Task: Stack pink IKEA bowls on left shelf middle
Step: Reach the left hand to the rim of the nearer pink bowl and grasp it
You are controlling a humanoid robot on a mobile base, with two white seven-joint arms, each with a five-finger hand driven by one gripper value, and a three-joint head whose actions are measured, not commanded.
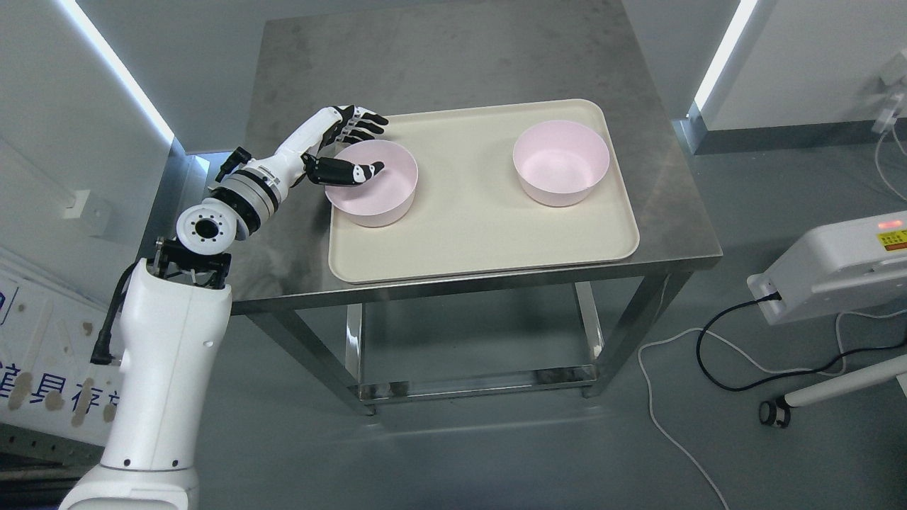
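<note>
Pink bowls: two round, smooth pink plastic bowls stand upright and well apart on one tray; neither is stacked on the other.
Near bowl: the pink plastic bowl under the hand (373,185) sits at the tray's left end, mouth up, its inside bare.
Left hand: the white-and-black fingered left hand (345,151) is over this bowl's left rim. Its thumb reaches across the rim into the bowl's mouth, while the other fingers (361,122) curl just behind the far edge of the rim. The digits are set around the rim on both sides, but whether they press on it cannot be told.
Far bowl: the second pink plastic bowl (561,161) stands well to the right of the hand, near the tray's far right corner, untouched.
Tray: a cream rectangular plastic tray with rounded corners (482,234) bears both bowls; its left edge lies beneath the hand's fingers.
Table: a grey stainless-steel table with a lower rail (453,57) carries the tray, and bare metal shows behind and left of the hand.
Left arm: the white forearm rises from the lower left, bending at a round joint beside the table's left edge.
Floor: a white box with a black cable (836,265) lies far to the right of the hand.
</note>
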